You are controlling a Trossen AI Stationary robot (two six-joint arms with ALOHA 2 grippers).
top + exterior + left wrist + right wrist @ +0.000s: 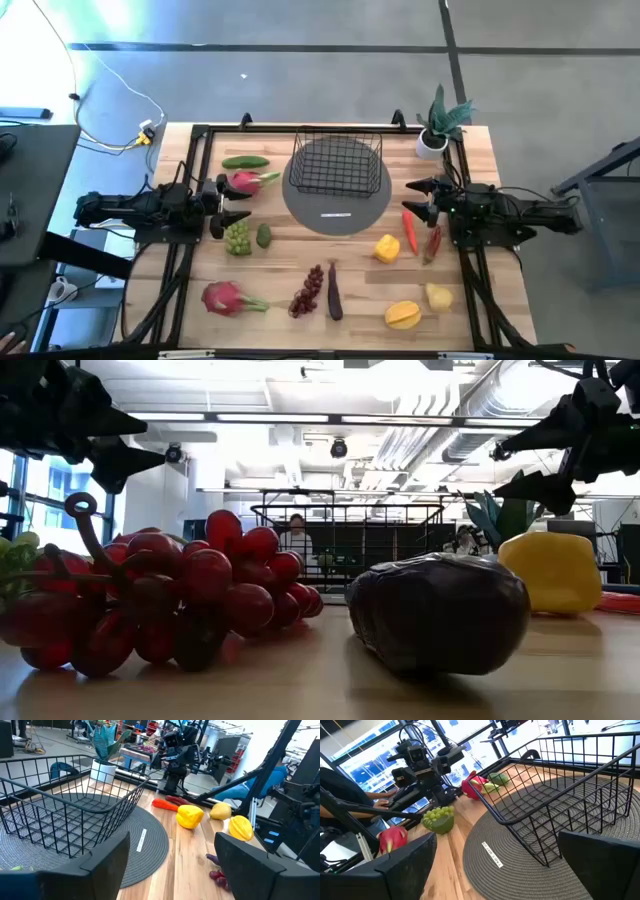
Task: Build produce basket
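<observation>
The left end effector (232, 203) hovers above the desk's (300, 250) left side with its fingers spread apart and nothing between them. Just beside it lie a pink dragon fruit (244, 182) toward the far edge and a bunch of green grapes (237, 237) toward the near edge, with a small green fruit (264, 236) next to the grapes. A cucumber (245, 162) lies farther back.

The right end effector (420, 197) hovers over the right side, fingers also wide apart and empty. Near it are two red chilies (409, 231), and a yellow pepper (387, 248) lies just beside them.

Between the two arms, at the back middle of the desk, the black wire basket (336, 166) stands upright on a round grey mat (338, 213). In the high view and both wrist views nothing can be seen inside it. A potted plant (440, 122) stands at the far right corner.

Along the near edge lie a second dragon fruit (224, 298), a bunch of red grapes (308, 290), a purple eggplant (334, 291), and two yellow fruits (404, 314) well apart from the basket.
</observation>
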